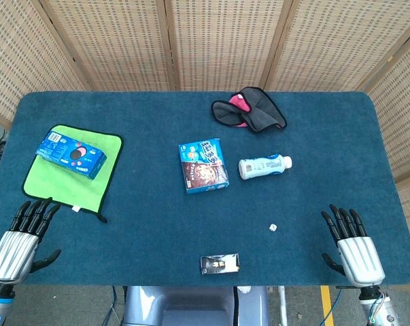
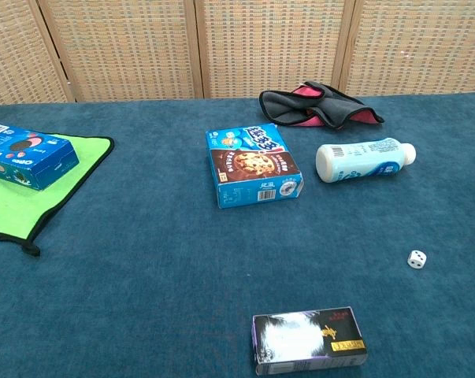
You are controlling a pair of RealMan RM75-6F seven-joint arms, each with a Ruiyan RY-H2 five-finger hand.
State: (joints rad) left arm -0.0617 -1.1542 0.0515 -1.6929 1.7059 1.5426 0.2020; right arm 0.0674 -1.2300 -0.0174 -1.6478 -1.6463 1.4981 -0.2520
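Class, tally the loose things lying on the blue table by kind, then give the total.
Boxes: 3 (Oreo box, cookie box, dark box)
Cloths: 2 (green cloth, grey-pink cloth)
Bottles: 1 (bottle)
Dice: 1 (die)
Total: 7

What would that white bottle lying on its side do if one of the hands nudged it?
The bottle lies on its side and looks round, so a push across its length would probably set it rolling, though the carpet-like table may slow it. Its smooth, glossy label suggests it could slip in a loose grip. Whether it is full or empty cannot be told, so its weight is a guess.
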